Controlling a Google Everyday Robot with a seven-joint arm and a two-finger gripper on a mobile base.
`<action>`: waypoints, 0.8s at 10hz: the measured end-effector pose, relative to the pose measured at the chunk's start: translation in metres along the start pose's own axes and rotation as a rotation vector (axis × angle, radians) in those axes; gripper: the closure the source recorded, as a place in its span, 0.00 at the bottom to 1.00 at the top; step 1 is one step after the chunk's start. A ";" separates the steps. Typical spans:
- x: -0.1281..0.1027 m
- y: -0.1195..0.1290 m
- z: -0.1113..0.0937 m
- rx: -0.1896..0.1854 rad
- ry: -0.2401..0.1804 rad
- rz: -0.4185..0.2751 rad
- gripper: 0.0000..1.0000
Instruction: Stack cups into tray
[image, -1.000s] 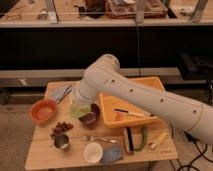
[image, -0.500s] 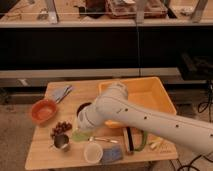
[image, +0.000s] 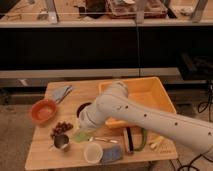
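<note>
OK, vs. 1 s back the arm is lower and further fwd, its elbow now covering the tray's (image: 150, 89) far-left corner. Vs. 0.5 s back, barely any shift. The gripper (image: 84, 126) sits at the arm's low end, over the table's (image: 42, 156) middle, at the light-green cup (image: 80, 136). Open or clenched? Can't tell, the wrist blocks it.

All 3 cups are outside the tray, the metal and white ones where they were on the table: the light-green one half under the wrist, the metal cup (image: 61, 143) to its left-front, the white cup (image: 93, 152) near the front edge.

Hidden bits: the dark bowl (image: 82, 107) shows only a sliver behind the forearm. The items right of the spoon (image: 102, 140) are too murky to name. The orange bowl (image: 43, 111) stands well apart at left, unchanged.
</note>
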 end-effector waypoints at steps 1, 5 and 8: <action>-0.001 0.002 -0.003 -0.007 -0.006 -0.002 0.90; -0.006 0.005 -0.015 -0.060 -0.019 -0.008 0.90; -0.015 0.011 -0.008 -0.086 -0.043 0.016 0.90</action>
